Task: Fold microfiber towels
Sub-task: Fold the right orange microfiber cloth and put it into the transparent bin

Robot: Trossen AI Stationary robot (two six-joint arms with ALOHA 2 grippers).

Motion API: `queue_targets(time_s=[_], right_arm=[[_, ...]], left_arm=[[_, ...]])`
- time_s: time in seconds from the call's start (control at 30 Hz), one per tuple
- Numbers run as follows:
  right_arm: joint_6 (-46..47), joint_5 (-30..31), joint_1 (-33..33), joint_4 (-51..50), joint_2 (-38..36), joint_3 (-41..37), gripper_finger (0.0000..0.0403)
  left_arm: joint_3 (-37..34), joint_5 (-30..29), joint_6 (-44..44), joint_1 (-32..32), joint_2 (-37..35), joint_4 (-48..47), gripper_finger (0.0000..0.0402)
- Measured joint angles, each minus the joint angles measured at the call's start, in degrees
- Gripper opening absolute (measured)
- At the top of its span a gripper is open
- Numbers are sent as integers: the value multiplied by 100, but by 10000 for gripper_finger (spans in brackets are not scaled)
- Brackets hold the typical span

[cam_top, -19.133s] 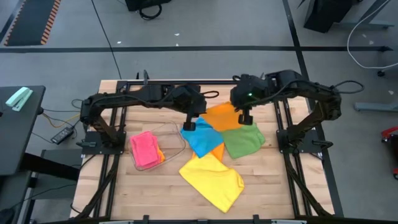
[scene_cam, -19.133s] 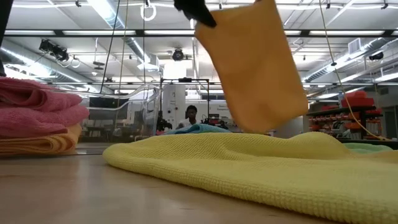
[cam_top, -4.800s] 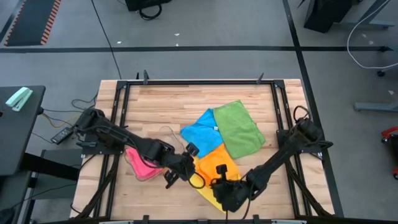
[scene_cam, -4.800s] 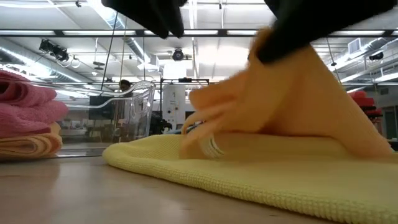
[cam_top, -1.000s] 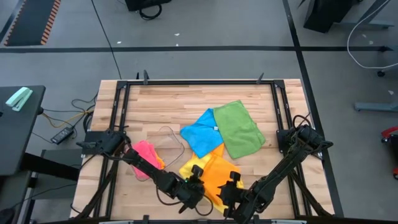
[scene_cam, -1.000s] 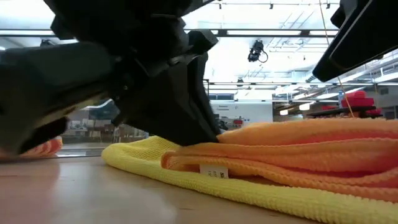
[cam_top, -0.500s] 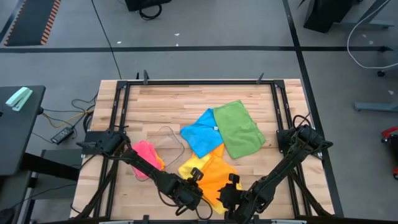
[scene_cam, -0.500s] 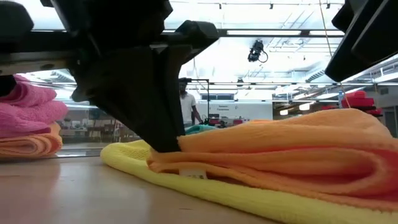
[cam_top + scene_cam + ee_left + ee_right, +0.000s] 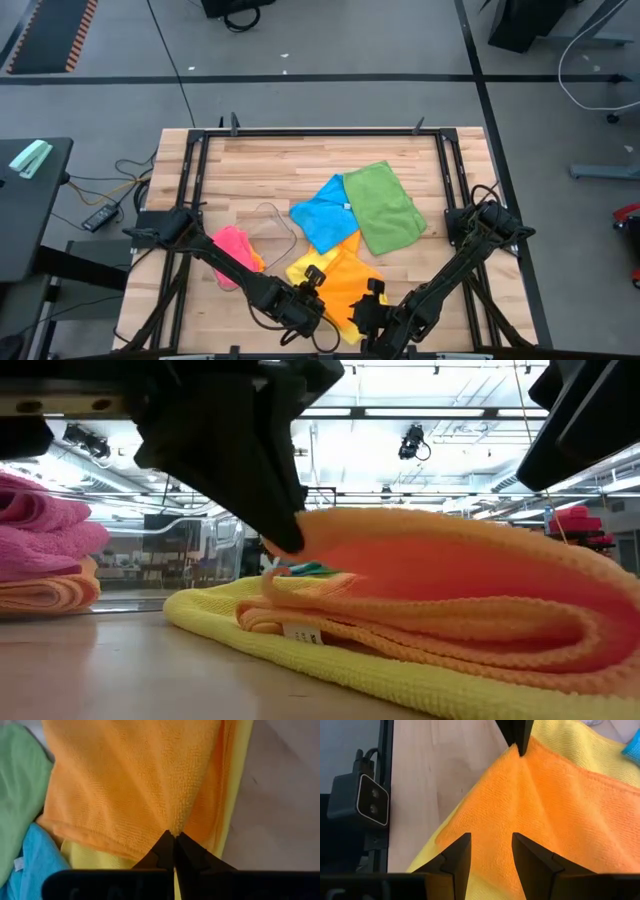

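Note:
An orange microfiber towel (image 9: 350, 285), folded over, lies on a spread yellow towel (image 9: 300, 268) near the table's front edge. My left gripper (image 9: 316, 277) is shut on the orange towel's upper layer, raised above the lower layers (image 9: 330, 622). My right gripper (image 9: 490, 840) stands open over the orange towel (image 9: 560, 805) at its near right side. A blue towel (image 9: 325, 212) and a green towel (image 9: 385, 205) lie flat farther back. My left gripper pinches the orange towel's upper layer at its left edge (image 9: 172, 826) between its two fingertips, slanting down from above. That edge (image 9: 300, 532) is lifted clear, and the rest of the towel rests on the yellow towel. Whether my right gripper touches the orange towel, I cannot tell.
A clear plastic tray (image 9: 277, 218) at the left holds a folded pink towel on an orange one (image 9: 50, 535). The table's metal frame (image 9: 190, 200) runs along both sides. Bare wood lies along the far edge.
My left gripper has gone up with the orange towel's left edge. The upper layer has lifted off the lower layers, which stay on the yellow towel.

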Motion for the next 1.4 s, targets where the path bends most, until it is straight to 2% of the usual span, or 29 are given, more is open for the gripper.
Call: queue_targets(time_s=[0.23, 0.37, 0.53, 0.8, 1.0, 1.17, 1.4], right_arm=[[-4, 23, -27, 2, 2, 0, 151], [-4, 26, -41, 3, 2, 0, 151], [2, 24, -39, 7, 2, 0, 151], [1, 55, -58, 36, 21, -1, 151], [-334, 345, -118, 715, 592, -2, 151], [12, 97, -146, 763, 981, 4, 151], [199, 17, -105, 765, 1007, 20, 151]], left_arm=[[-29, 99, -285, 0, 0, -480, 28], [-33, 506, -331, -24, 59, -414, 18], [-157, 571, -435, -28, 163, -357, 10], [-177, 541, -436, -36, 327, -155, 55], [-177, 482, -459, -59, 332, -138, 90], [-177, 486, -696, -99, 318, -151, 100], [64, 552, -525, -244, 11, -87, 101]])
